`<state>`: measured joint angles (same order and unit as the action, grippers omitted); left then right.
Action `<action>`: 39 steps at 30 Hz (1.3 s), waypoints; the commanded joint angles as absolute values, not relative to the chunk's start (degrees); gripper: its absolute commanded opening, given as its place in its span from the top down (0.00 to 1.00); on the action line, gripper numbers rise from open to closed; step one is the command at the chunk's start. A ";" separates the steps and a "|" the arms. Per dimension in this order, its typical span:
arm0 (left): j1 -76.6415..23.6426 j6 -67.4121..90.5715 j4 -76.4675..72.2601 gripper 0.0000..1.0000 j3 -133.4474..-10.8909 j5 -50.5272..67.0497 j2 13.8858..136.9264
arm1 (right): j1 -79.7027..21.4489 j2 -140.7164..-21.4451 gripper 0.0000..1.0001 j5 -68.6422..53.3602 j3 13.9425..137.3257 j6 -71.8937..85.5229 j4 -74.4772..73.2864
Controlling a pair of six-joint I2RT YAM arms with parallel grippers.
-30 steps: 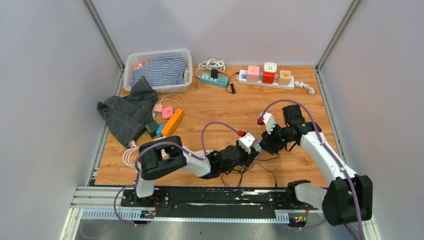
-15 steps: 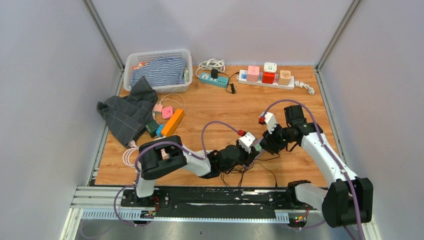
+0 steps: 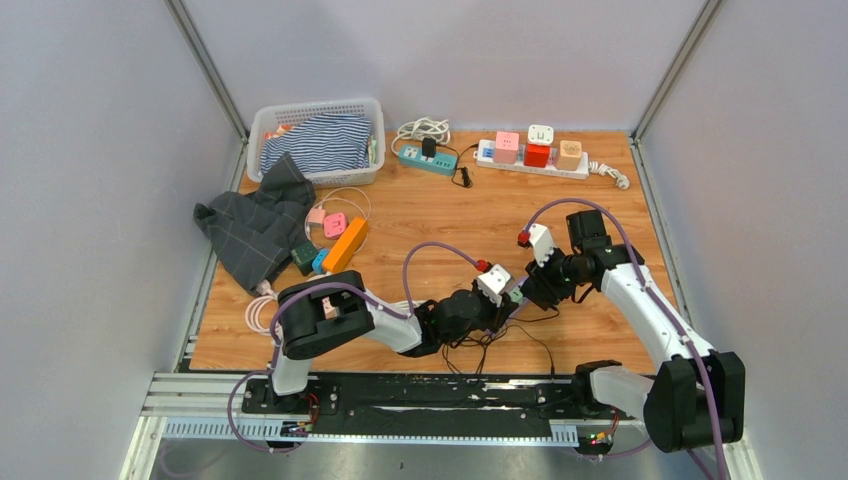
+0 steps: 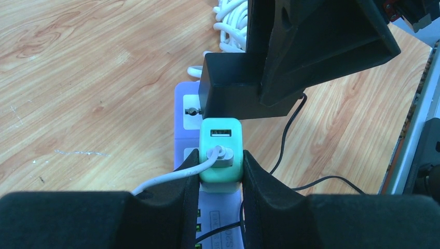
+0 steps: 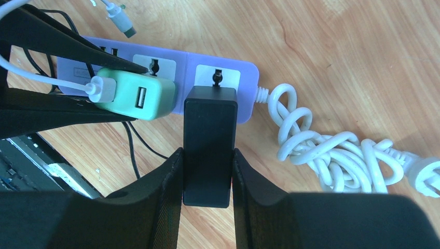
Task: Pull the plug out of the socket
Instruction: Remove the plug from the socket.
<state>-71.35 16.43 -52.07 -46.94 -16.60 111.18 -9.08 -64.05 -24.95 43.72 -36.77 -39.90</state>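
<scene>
Right fingers [image 5: 155,207] shifted slightly; basket [image 3: 258,128] holds striped cloth [image 3: 320,143].

Bright, even light; soft shadows; blurry left claw [image 4: 220,165] foreground.

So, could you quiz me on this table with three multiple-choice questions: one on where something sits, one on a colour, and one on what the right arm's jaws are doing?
1. Where is the white basket?
A) far left corner of the table
B) far right corner
C) between the arm bases

2. What colour is the charger in the left jaws?
A) red
B) mint green
C) yellow

3. The right jaws are:
A) wide open, holding nothing
B) shut on a pen
C) shut on the black adapter

Answers:
1 A, it stands at the back left, just behind the grey cloth.
2 B, the left wrist view shows it pale green.
3 C, the right jaws press both its sides.
</scene>
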 commanded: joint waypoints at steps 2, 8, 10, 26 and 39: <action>-70.14 15.11 -43.68 1.00 -45.63 -18.90 114.06 | -8.31 -63.40 1.00 -33.80 44.94 -39.41 -45.59; -70.05 15.03 -43.68 1.00 -45.62 -18.83 114.07 | -9.93 -60.11 1.00 -45.49 45.56 -45.79 -51.49; -70.05 15.07 -43.68 1.00 -45.62 -18.80 114.09 | -9.93 -60.40 1.00 -40.61 45.45 -43.22 -49.17; -70.05 15.10 -43.68 1.00 -45.44 -18.72 113.91 | -8.27 -61.08 1.00 -39.24 44.93 -41.81 -47.73; -70.02 15.22 -43.68 1.00 -45.36 -18.37 113.76 | -9.01 -59.41 1.00 -36.90 45.09 -40.81 -46.55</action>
<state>-71.00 16.29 -51.72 -46.94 -16.25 111.18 -7.88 -60.47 -32.32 44.58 -42.61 -42.65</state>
